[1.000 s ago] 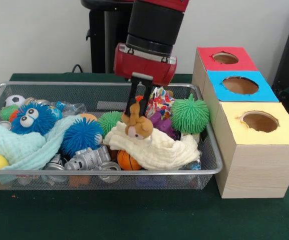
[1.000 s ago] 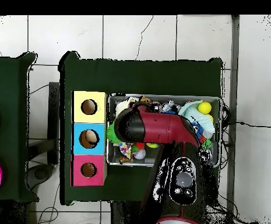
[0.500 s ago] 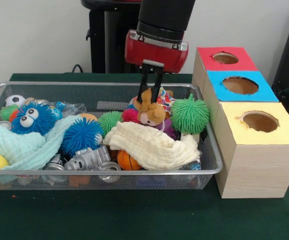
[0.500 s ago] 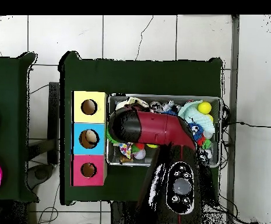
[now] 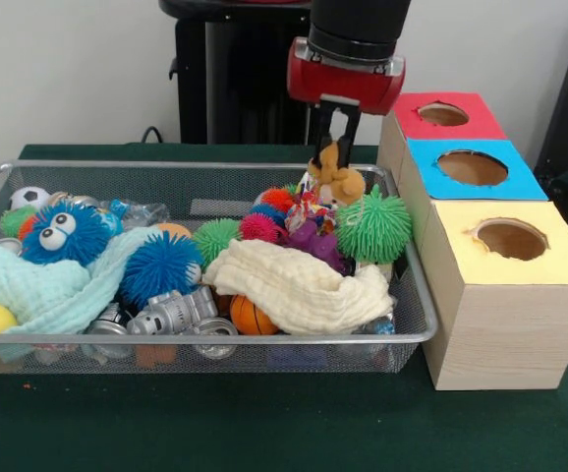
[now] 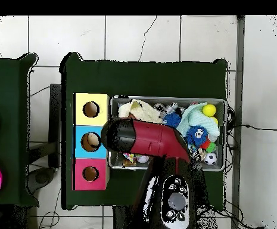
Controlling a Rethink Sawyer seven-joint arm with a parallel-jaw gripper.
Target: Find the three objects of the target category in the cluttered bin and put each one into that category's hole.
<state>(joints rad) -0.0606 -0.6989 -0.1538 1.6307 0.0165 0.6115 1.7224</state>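
My gripper (image 5: pixel 331 157) is shut on a tan-orange plush animal (image 5: pixel 337 181) and holds it in the air above the right end of the wire mesh bin (image 5: pixel 28 340), close to the boxes. The red-topped box with its round hole (image 5: pixel 443 114) stands just right of it, at the back of the row. In the overhead view the arm (image 6: pixel 140 137) covers the gripper and the plush; the red box's hole (image 6: pixel 90 173) shows there. The cream-yellow and striped plush toys are not visible among the clutter.
The bin holds spiky puffer balls (image 5: pixel 372 224), silver toy robots (image 5: pixel 171 315), a cream cloth (image 5: pixel 299 285), a mint cloth (image 5: pixel 38 285), and small balls. A blue-topped box (image 5: pixel 471 167) and a yellow-topped box (image 5: pixel 510 239) stand in front of the red one.
The gripper has lifted the tan-orange plush off the cream cloth and carried it up and to the right, towards the boxes.
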